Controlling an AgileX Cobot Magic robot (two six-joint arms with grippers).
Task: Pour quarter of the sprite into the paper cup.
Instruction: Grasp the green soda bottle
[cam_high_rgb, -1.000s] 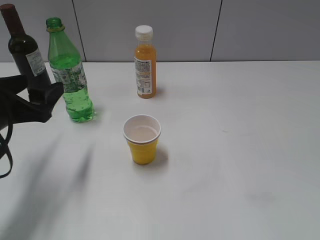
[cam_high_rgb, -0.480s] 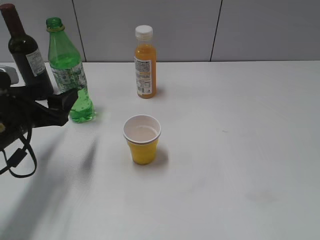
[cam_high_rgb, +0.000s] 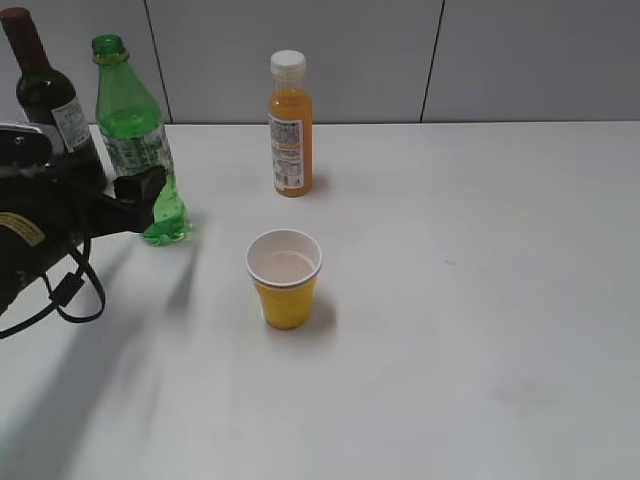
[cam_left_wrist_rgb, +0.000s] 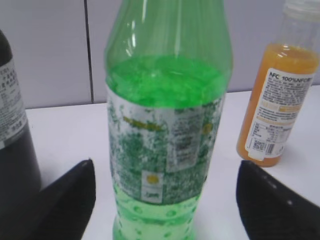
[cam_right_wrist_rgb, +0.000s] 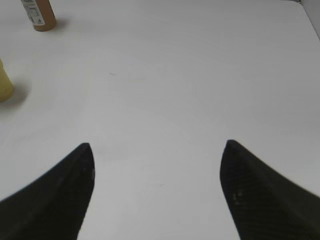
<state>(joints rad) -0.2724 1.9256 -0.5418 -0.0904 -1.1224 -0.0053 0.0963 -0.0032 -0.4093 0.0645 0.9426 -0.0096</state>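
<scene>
Light: bright, even, from above; the white table is nearly washed out.
Shadows: soft grey streaks fall toward the camera under the left arm; a small faint one lies right of the paper cup.
Glare: pale streaks on the sprite.
Focus: left wrist view soft; its fingertips blurred.

sprite upright at table far left, wine bottle behind-left, juice bottle right, paper cup nearer front
</scene>
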